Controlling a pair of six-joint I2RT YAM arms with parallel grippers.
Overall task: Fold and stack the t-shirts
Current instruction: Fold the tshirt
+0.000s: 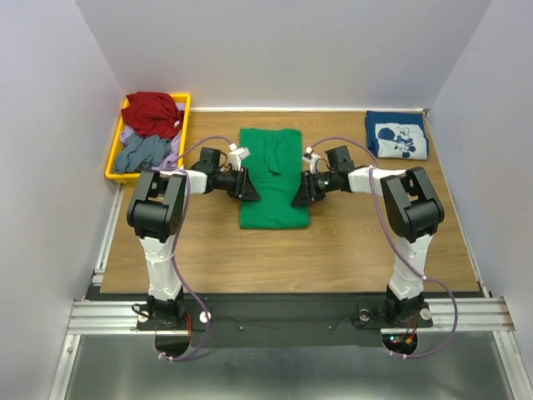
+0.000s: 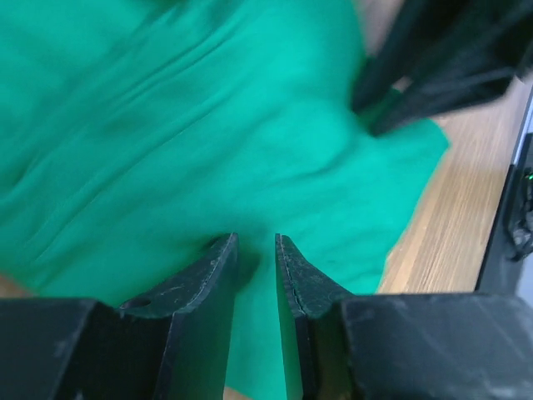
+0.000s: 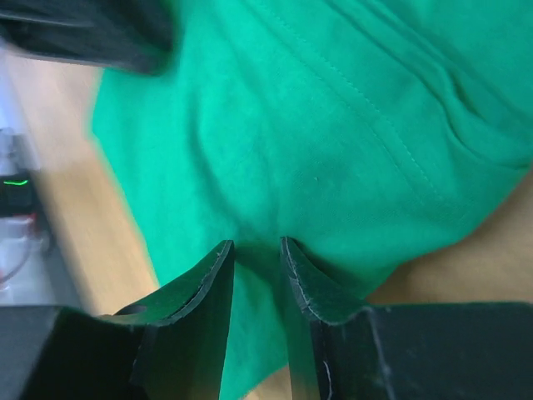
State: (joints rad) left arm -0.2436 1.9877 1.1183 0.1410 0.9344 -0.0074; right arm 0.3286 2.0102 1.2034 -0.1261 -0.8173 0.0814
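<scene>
The bright green t-shirt (image 1: 271, 179) lies folded into a long strip in the middle of the table, its collar towards the back. My left gripper (image 1: 250, 190) is at the strip's left edge. My right gripper (image 1: 298, 196) is at its right edge, facing the left one. In the left wrist view, green cloth (image 2: 208, 125) fills the narrow gap of the left gripper (image 2: 256, 242) and puckers at the tips. The right gripper (image 3: 256, 246) pinches the green cloth (image 3: 333, 125) the same way. The navy t-shirt (image 1: 396, 135) with a white print lies folded at the back right.
A yellow bin (image 1: 112, 158) at the back left holds a red garment (image 1: 152, 111) and grey clothes (image 1: 143, 152). Bare wooden table (image 1: 275, 258) lies between the shirt and the arm bases. White walls close in the sides and back.
</scene>
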